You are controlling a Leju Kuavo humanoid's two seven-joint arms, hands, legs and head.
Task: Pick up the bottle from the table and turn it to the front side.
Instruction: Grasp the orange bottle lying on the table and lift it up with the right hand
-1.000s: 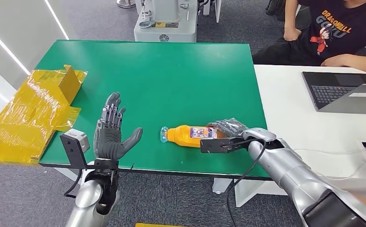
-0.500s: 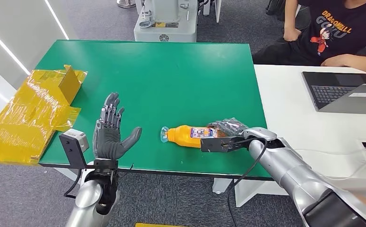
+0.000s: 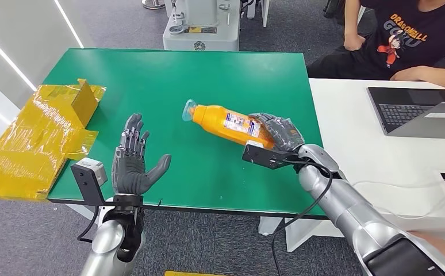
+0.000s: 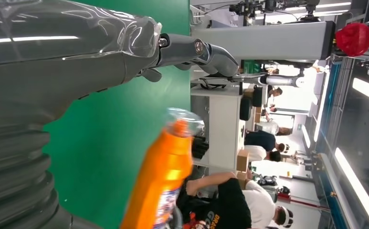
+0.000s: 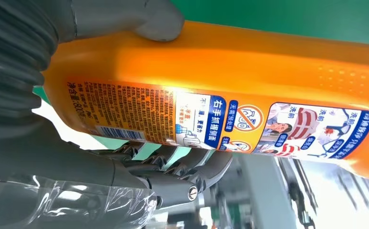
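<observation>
Bottle held off the green bench

The right hand (image 3: 277, 133) grips the orange bottle (image 3: 226, 122) at its base, clear cap toward 10 o'clock; the left hand (image 3: 134, 164) hovers at 7 o'clock, fingers (image 3: 133, 135) spread, holding nothing, over the bench (image 3: 180, 75).

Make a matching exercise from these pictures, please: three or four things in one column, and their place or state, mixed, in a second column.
Things:
1. orange plastic bottle
2. left hand
3. yellow taped cardboard box
4. dark open laptop

Places or states:
A. on the white desk
B. open, holding nothing
C. gripped by the right hand, lifted above the green table
D. at the green table's left edge

Pairs: 1-C, 2-B, 3-D, 4-A
</observation>
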